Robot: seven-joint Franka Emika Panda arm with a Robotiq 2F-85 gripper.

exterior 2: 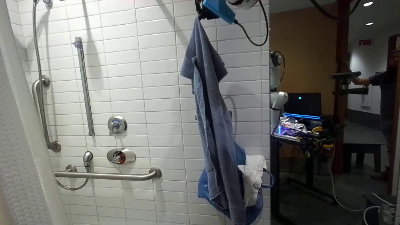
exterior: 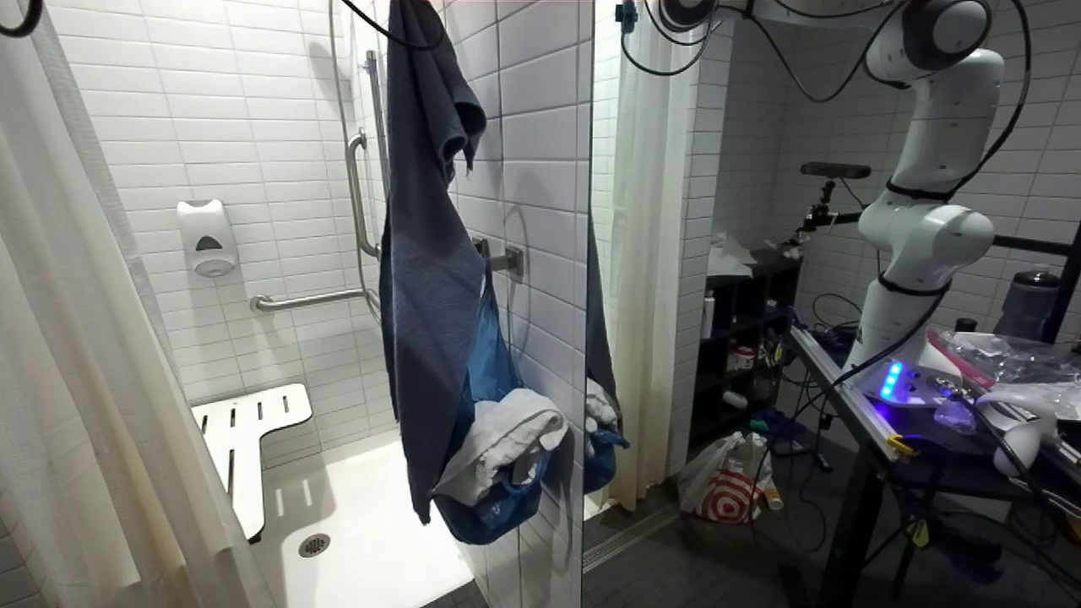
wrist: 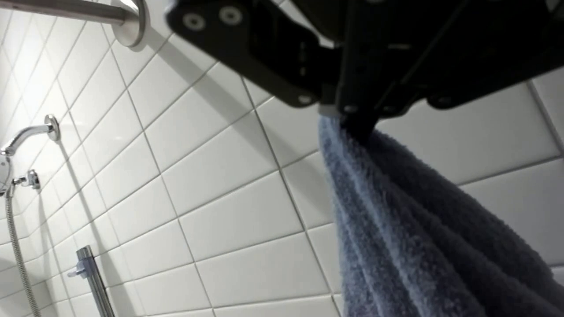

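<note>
Gripper (wrist: 349, 121) clamped tight, pinching hanging blue-gray towel (wrist: 418, 237)

Grey-blue towel (exterior 2: 214, 125), blue bag (exterior: 490, 521), pincer (wrist: 348, 118) seemingly black

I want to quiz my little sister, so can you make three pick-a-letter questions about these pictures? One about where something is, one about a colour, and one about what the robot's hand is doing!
1. Where is the blue bag?
A) Up above the towel
B) Low down, partly behind the towel
C) Completely in front of the towel

2. What colour is the towel?
A) Yellow
B) Red
C) Blue-grey

3. How is the hand?
A) Pinched shut on the towel
B) Wide open, holding nothing
C) Holding only the blue bag

Right letters:
1: B, since the towel hangs across part of the blue bag in both exterior views.
2: C, since its fuzzy cloth looks blue-grey in the wrist view.
3: A, since the wrist view shows the towel gathered tight at the hand's tip.
</note>
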